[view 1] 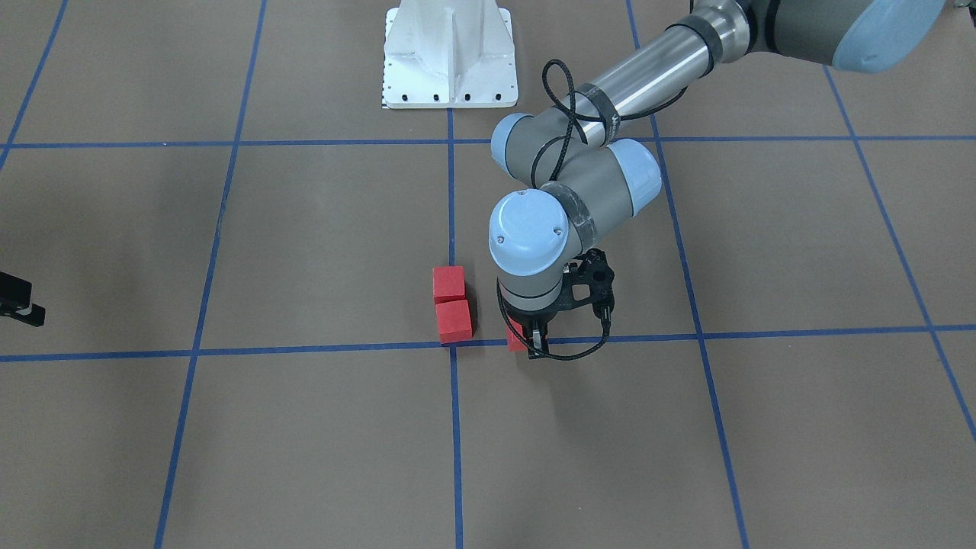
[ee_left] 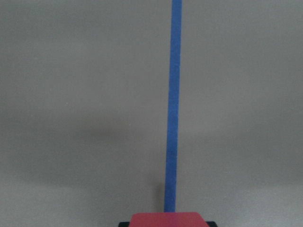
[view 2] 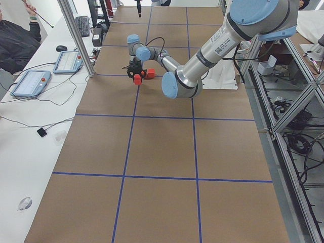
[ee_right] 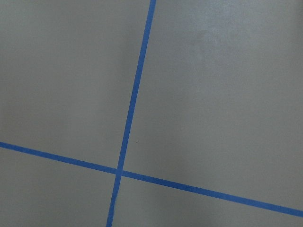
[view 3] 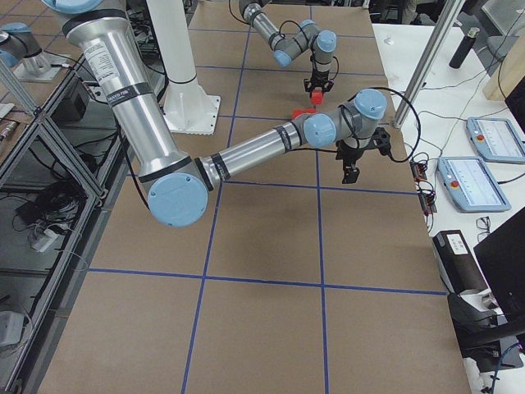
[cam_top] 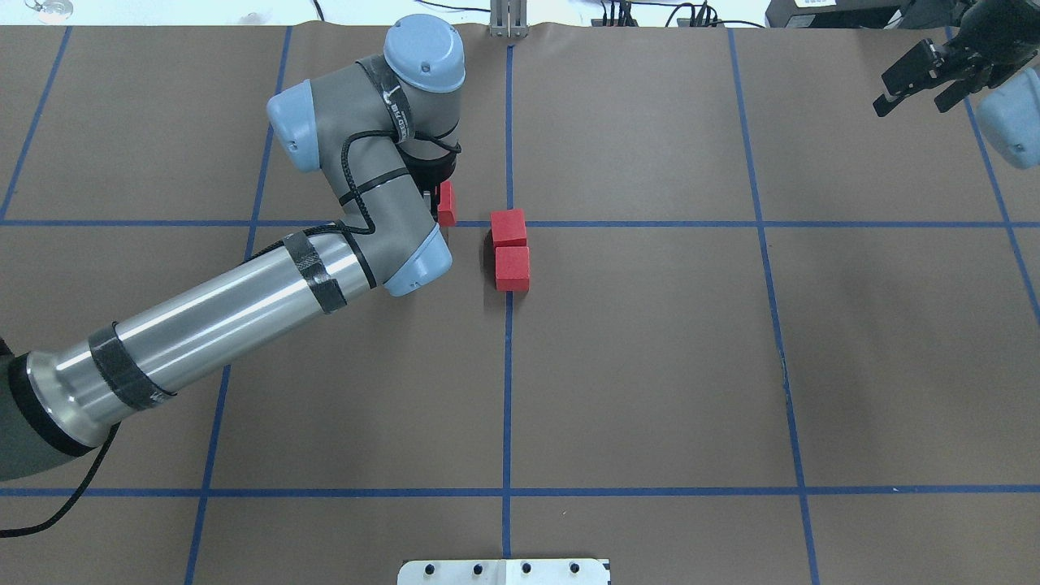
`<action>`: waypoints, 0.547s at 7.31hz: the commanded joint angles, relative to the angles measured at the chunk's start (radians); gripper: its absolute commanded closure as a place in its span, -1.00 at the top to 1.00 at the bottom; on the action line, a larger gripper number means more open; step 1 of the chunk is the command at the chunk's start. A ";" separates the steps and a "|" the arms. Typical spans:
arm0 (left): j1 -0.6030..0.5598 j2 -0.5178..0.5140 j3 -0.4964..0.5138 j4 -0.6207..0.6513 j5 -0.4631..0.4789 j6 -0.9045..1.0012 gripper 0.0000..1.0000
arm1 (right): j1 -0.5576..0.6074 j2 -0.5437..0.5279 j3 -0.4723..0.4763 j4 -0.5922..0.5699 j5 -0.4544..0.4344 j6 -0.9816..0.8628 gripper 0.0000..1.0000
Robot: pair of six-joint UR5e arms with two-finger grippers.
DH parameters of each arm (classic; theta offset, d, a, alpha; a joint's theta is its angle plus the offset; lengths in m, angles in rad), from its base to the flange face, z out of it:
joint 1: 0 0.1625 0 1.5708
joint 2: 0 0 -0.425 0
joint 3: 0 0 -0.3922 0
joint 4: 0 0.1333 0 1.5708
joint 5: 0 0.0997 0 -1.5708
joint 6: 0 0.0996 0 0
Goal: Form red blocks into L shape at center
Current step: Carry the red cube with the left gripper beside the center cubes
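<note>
Red block (view 1: 516, 336) clenched by left tool (view 1: 525, 341), near touching red pair (view 1: 452, 306) at center (view 1: 455, 347); right tool (cam_top: 916, 81) released.

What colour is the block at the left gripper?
Plain red. The block at the left gripper shows best in the left exterior view.

Only a sliver of the third red block (cam_top: 446, 203) reaches you in the overhead view; the arm's wrist (view 1: 530, 236) hides most of the left gripper (view 1: 528, 341).
</note>
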 commanded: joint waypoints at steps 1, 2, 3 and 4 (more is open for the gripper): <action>0.007 -0.003 -0.002 -0.001 0.007 -0.004 -1.00 | 0.000 0.003 0.002 0.000 0.000 0.000 0.99; 0.015 -0.008 0.001 0.005 0.019 -0.024 -1.00 | 0.000 0.003 0.002 0.002 0.000 0.000 0.99; 0.033 -0.023 0.006 0.011 0.074 -0.065 -1.00 | 0.000 0.003 0.002 0.000 0.000 0.000 0.99; 0.044 -0.038 0.010 0.060 0.080 -0.067 -1.00 | 0.000 0.003 0.001 0.000 0.000 0.000 0.99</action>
